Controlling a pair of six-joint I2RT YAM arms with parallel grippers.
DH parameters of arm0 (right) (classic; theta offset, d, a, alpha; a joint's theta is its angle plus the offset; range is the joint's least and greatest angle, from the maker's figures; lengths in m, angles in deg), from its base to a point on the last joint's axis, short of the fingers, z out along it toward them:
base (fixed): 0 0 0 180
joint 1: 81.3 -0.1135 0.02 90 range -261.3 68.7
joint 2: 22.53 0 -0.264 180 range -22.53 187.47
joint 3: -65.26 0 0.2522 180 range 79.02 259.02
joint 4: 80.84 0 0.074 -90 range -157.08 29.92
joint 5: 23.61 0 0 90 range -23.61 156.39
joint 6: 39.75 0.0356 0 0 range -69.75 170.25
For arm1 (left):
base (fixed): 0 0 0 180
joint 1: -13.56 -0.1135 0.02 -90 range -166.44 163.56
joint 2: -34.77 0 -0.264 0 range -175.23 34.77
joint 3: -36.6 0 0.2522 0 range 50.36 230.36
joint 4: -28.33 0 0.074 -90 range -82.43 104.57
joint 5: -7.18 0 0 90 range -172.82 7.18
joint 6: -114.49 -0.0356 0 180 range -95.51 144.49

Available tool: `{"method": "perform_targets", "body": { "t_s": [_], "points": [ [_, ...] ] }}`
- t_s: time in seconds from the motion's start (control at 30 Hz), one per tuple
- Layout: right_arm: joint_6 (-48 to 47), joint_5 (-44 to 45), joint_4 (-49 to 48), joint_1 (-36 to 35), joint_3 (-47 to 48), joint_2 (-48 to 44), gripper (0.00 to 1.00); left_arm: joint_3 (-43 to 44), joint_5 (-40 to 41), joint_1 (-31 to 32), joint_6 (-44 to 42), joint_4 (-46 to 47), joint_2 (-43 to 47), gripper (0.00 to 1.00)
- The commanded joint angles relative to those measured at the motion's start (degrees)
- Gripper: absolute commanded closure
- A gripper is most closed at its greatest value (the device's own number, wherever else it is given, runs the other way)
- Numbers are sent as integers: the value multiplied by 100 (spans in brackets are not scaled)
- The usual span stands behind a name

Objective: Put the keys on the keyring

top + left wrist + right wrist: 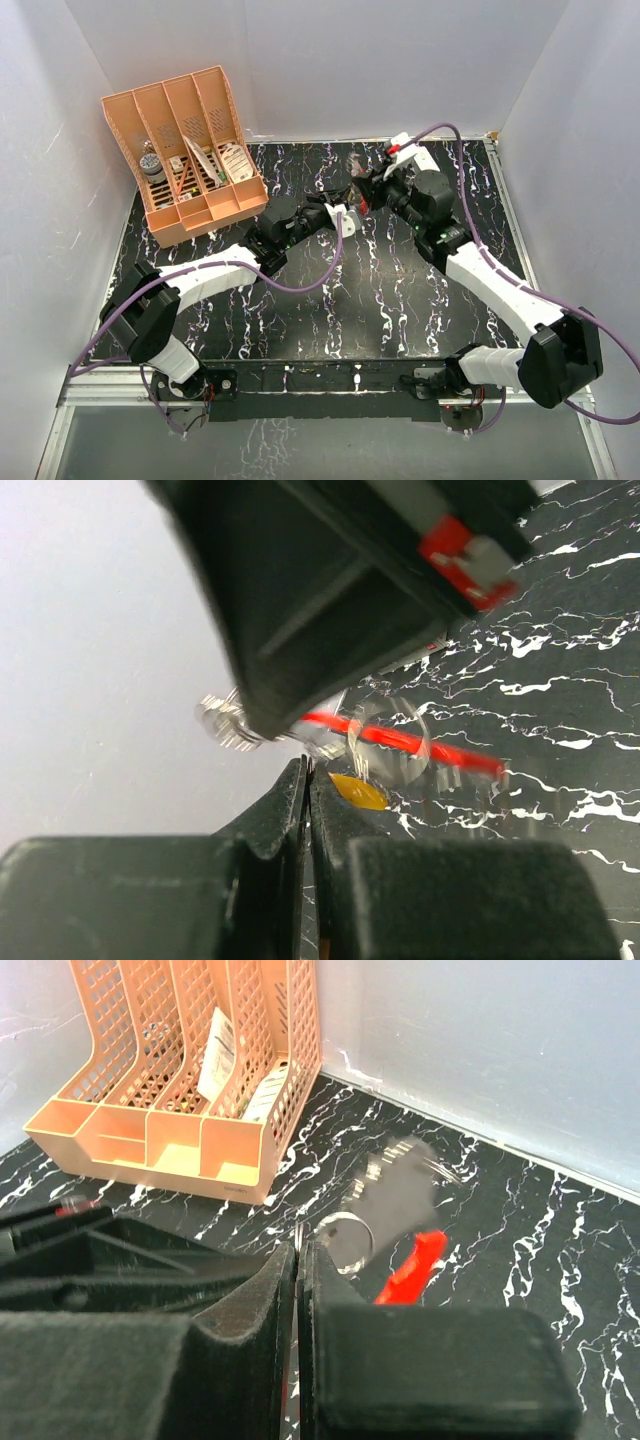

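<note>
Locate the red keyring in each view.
Top external: too small to tell, presumably upper centre.
Left wrist: keyring, a blurred red band, centre.
Right wrist: keyring, lower centre-right.
Shared landmark: black marbled tabletop, in all three.

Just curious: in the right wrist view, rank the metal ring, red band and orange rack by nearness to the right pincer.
1. Metal ring, at the pincer's tips.
2. Red band, farther right.
3. Orange rack, far back on the left.
</note>
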Motion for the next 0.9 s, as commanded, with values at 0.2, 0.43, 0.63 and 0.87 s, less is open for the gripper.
{"method": "perform_targets", "body": {
  "t_s": [0.2,0.43,0.63,0.87],
  "points": [
    [-149,-110,1880,-29,1607,201,100,114,-64,-21,-197,94,372,100],
    [-158,-68,2024,-30,1500,98,100,186,-12,-21,-225,26,449,100],
    [-167,-92,1861,-28,1206,-59,100,252,-25,-25,-290,-32,475,100],
    [-178,-36,1670,-32,973,-223,100,259,-79,-26,-298,-91,436,100]
  ]
}}
